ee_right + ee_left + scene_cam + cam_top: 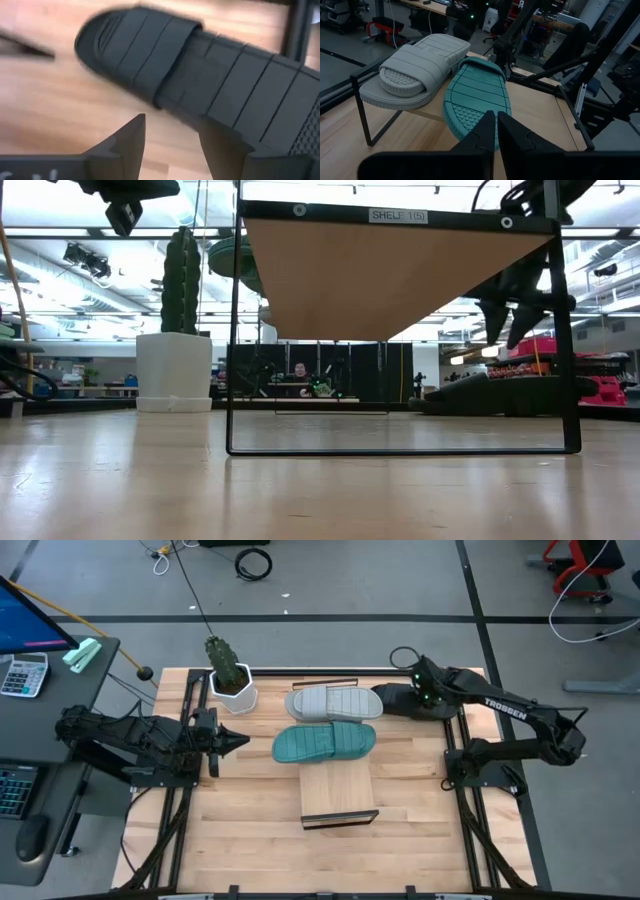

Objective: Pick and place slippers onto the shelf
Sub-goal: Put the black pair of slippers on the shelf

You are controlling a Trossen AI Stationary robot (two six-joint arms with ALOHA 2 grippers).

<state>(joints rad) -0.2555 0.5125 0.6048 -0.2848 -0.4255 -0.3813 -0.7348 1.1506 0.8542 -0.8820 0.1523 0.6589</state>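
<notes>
The shelf (338, 795) is a light-wood board on dark rails, standing in the middle of the table. The light grey slipper (332, 702) and the teal slipper (325, 743) lie side by side across its far half, their ends overhanging its long edges. The black slipper (398, 700) lies on the table right of the shelf. My right gripper (172, 142) hovers open just above the black slipper (210, 75), fingers pointing down. My left gripper (496, 127) is shut, level, a short way left of the teal slipper's (475, 95) end.
A white pot with a cactus (231, 680) stands at the table's far left, close to the grey slipper. The shelf's near half (338, 790) is bare board. A desk with a calculator (22, 673) sits beyond the table's left edge.
</notes>
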